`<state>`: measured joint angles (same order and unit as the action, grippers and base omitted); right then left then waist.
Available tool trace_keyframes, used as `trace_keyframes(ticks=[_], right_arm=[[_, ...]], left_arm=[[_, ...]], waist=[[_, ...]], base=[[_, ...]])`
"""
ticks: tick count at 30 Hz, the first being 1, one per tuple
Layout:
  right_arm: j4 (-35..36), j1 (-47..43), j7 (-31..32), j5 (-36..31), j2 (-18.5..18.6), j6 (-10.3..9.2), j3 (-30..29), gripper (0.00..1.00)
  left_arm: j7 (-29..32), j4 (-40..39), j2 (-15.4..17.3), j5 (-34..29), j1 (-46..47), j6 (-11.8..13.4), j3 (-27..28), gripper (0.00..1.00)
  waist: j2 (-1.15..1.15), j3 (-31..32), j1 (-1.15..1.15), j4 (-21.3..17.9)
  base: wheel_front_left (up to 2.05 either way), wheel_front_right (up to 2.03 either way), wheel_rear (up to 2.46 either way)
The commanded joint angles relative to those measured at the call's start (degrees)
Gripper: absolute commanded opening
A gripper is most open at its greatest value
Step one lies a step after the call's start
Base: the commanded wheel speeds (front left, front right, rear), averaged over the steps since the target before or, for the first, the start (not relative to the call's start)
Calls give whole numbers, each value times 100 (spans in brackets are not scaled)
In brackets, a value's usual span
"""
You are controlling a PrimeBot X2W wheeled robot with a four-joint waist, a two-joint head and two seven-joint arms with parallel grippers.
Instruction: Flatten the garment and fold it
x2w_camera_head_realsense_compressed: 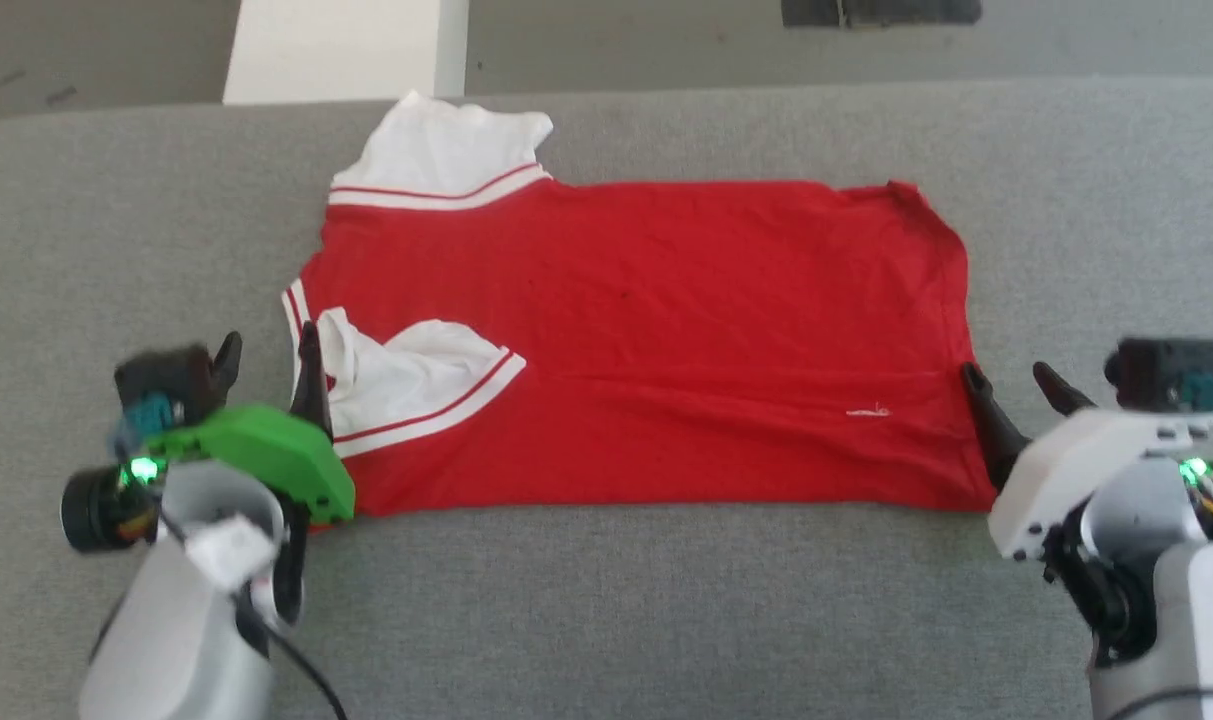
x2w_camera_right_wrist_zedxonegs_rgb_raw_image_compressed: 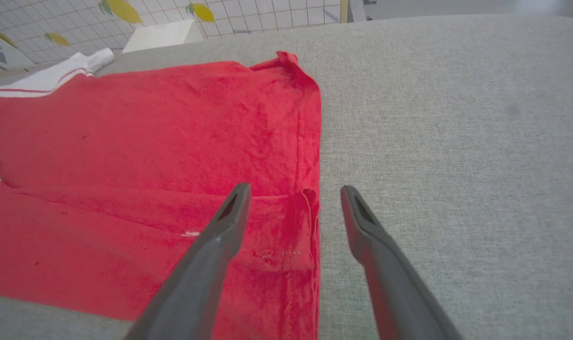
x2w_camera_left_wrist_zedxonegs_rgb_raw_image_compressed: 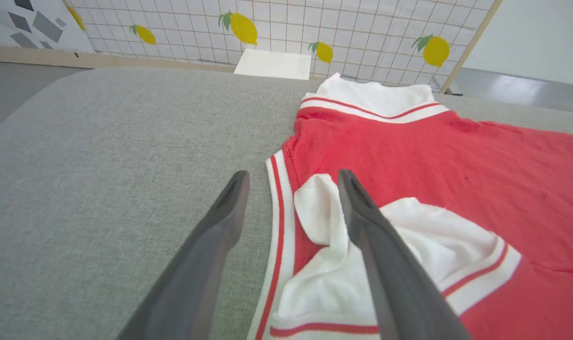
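Observation:
The red garment (x2w_camera_head_realsense_compressed: 646,330) lies spread sideways on the grey surface, its near long edge folded over the body. One white sleeve (x2w_camera_head_realsense_compressed: 441,150) sticks out at the far left; the other white sleeve (x2w_camera_head_realsense_compressed: 406,380) lies folded onto the red cloth. A small white mark (x2w_camera_head_realsense_compressed: 869,411) sits near the hem. My left gripper (x2w_camera_head_realsense_compressed: 271,360) (x2w_camera_left_wrist_zedxonegs_rgb_raw_image_compressed: 291,182) stands open astride the striped collar edge (x2w_camera_left_wrist_zedxonegs_rgb_raw_image_compressed: 279,222), nothing pinched. My right gripper (x2w_camera_head_realsense_compressed: 1011,385) (x2w_camera_right_wrist_zedxonegs_rgb_raw_image_compressed: 295,193) is open over the hem edge (x2w_camera_right_wrist_zedxonegs_rgb_raw_image_compressed: 312,208), one finger above cloth, the other above bare surface.
The grey padded surface (x2w_camera_head_realsense_compressed: 606,610) stretches wide around the garment, with bare room in front and to the right. A white block (x2w_camera_head_realsense_compressed: 336,50) stands beyond the far edge. A tiled wall with lemon prints (x2w_camera_left_wrist_zedxonegs_rgb_raw_image_compressed: 286,28) rises behind.

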<state>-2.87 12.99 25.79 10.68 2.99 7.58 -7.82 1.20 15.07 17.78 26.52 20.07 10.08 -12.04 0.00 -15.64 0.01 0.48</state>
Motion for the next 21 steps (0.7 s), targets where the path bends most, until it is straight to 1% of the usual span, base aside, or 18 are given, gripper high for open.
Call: trace_keyframes(ticks=[1, 5, 7, 10, 12, 15, 18, 21], right_arm=[[15, -198, -347, 29, -9, -9, 12, 100], [0, -620, -1344, 94, -10, -9, 48, 100], [17, -813, -1834, 154, -10, -9, 71, 100], [48, -1059, -2469, 174, -11, -9, 117, 100], [58, -1254, -3033, 98, -11, -9, 210, 100], [49, -1346, -3461, 11, -11, -9, 384, 100], [82, -1378, -3713, -87, -11, -9, 535, 100], [97, -1377, -3810, -93, -11, -9, 627, 100]], left_arm=[[-257, -97, -33, -82, -226, 57, 11, 100], [-774, -332, -105, -118, -793, 113, 15, 100], [-867, -429, -137, -110, -1062, 155, 2, 100], [-835, -505, -159, -73, -1379, 227, -12, 100], [-633, -533, -171, -2, -1615, 313, -26, 100], [-175, -483, -174, 120, -1765, 469, -16, 100], [223, -450, -175, 251, -1810, 645, 52, 100], [599, -382, -158, 339, -1768, 830, 117, 100]], waist=[[0, 297, -1, 46], [0, 526, -1, 59], [0, 593, -1, 68], [0, 669, -1, 66], [0, 727, -1, 46], [0, 771, -1, -7], [0, 811, -1, -97], [0, 827, -1, -179]], base=[[0, 0, 0], [0, 0, 0], [0, 0, 0], [0, 0, 0], [0, 0, 0], [0, 0, 0], [0, 0, 0], [0, 0, 0]])
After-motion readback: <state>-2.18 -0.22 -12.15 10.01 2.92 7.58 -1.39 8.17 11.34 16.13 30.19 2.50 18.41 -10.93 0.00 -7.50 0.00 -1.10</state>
